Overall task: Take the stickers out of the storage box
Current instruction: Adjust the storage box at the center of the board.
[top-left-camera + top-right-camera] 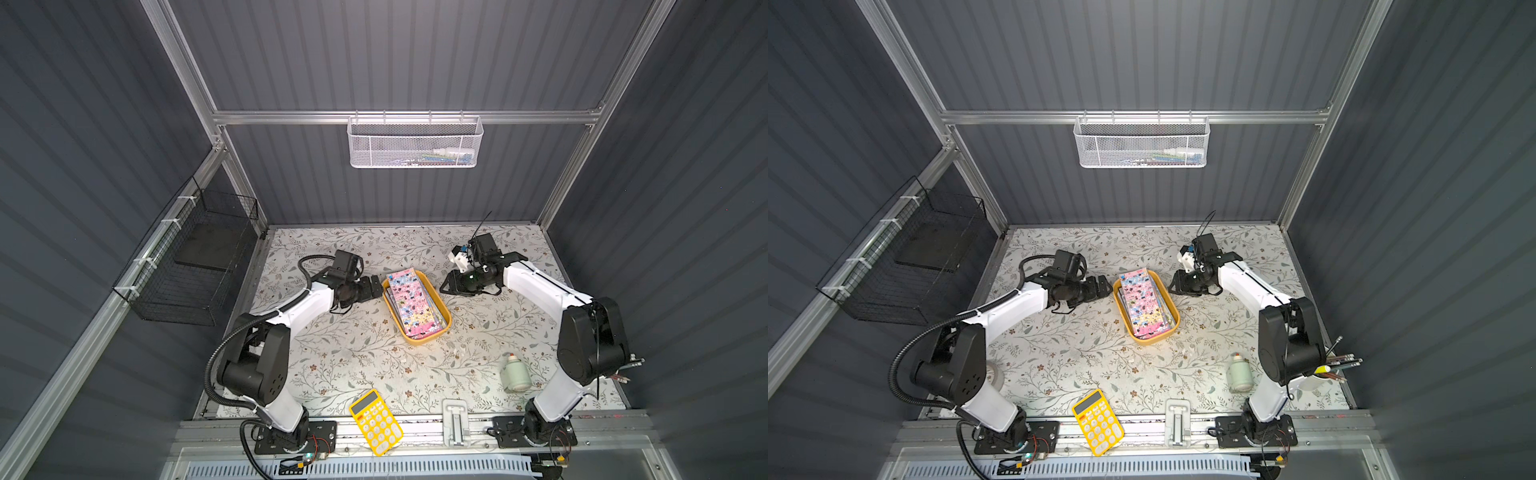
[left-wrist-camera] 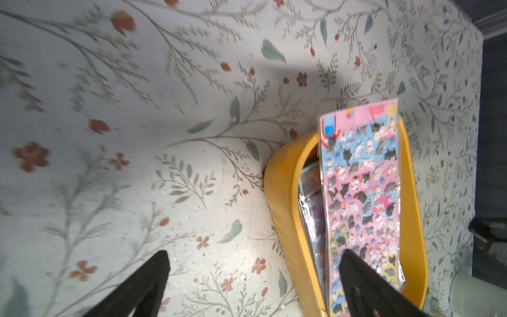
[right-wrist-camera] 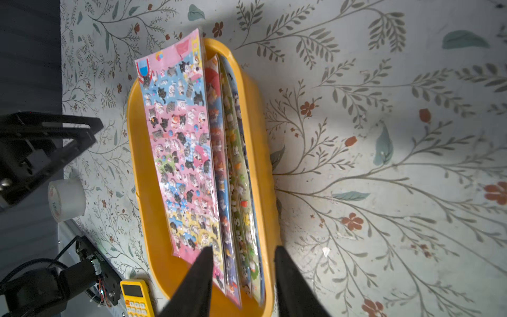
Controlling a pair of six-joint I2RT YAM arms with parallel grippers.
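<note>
The mustard-yellow storage box [image 1: 444, 322] lies at the middle of the floral table, seen in both top views. Several glossy stickers [image 1: 409, 301] lie stacked in it. The top pink cat sheet [image 3: 178, 142] sticks out over the far rim. My left gripper [image 2: 254, 252] is open wide at the box's far left corner. One of its fingers [image 2: 359, 277] shows over the pink sheet, the other over the table. My right gripper [image 3: 243, 248] is at the box's far right side, jaws narrowly apart. Sheet edges and the box wall [image 3: 267, 227] show between them.
A yellow calculator [image 1: 376, 422] lies at the front edge. A pale green bottle [image 1: 515, 372] lies at the front right. A tape roll [image 3: 65, 199] sits beside the left arm's base. On the walls hang a white mesh basket [image 1: 413, 141] and a black wire basket [image 1: 191, 257].
</note>
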